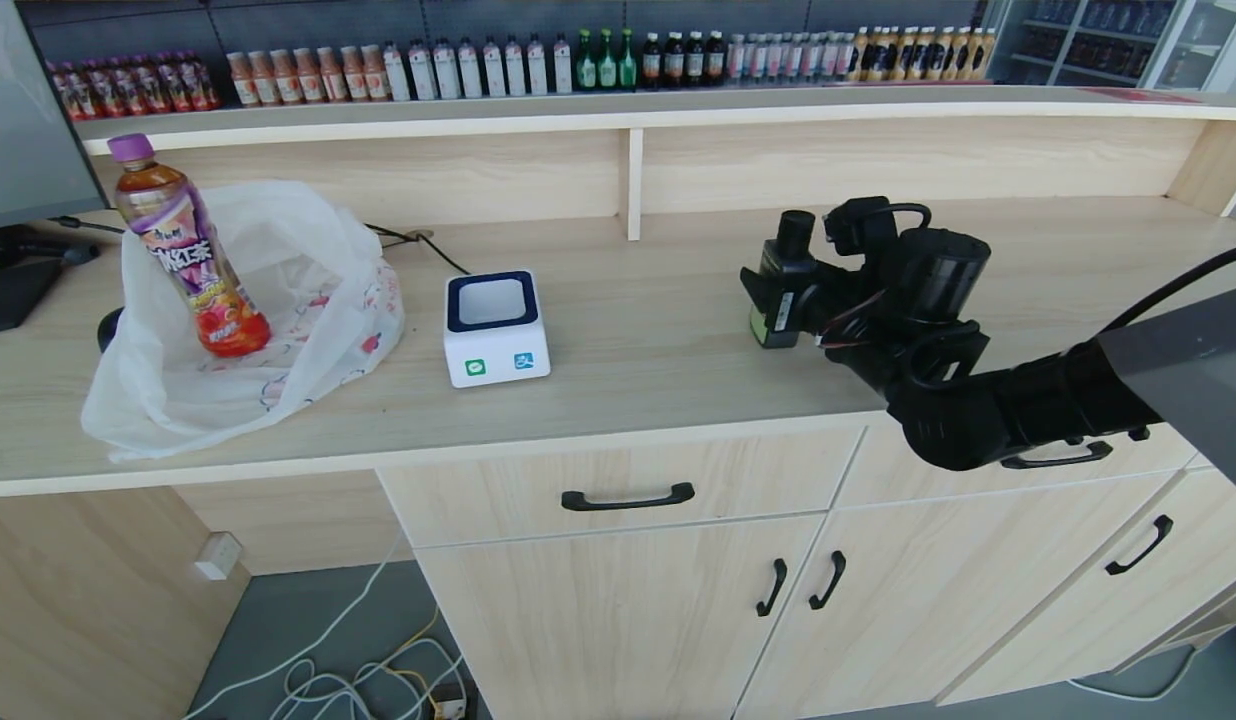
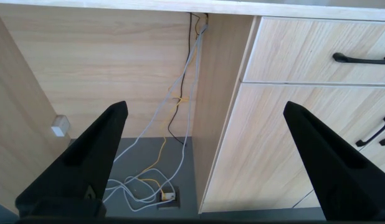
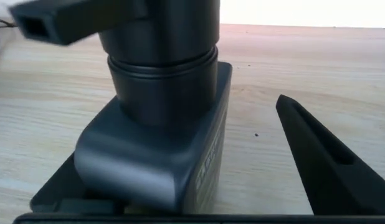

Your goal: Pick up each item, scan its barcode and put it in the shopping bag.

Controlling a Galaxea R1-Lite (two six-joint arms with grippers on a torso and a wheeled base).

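A dark bottle with a black cap [image 1: 784, 275] stands near the front of the wooden counter, right of centre. My right gripper [image 1: 778, 300] is open around it, one finger on each side. In the right wrist view the bottle [image 3: 161, 130] lies close to one finger, and a clear gap separates it from the other finger [image 3: 323, 168]. A white plastic shopping bag [image 1: 308, 270] lies open at the counter's left, with a purple-capped tea bottle [image 1: 193, 255] upright in it. Between bag and dark bottle sits the white barcode scanner [image 1: 495, 325]. My left gripper [image 2: 205, 109] hangs open below the counter, facing the cabinets.
A raised shelf [image 1: 628, 110] with a divider runs along the back of the counter, and rows of bottles line the wall behind it. A black device [image 1: 13, 280] sits at the far left. Drawers and cabinet doors [image 1: 628, 497] are below, with cables [image 2: 149, 180] on the floor.
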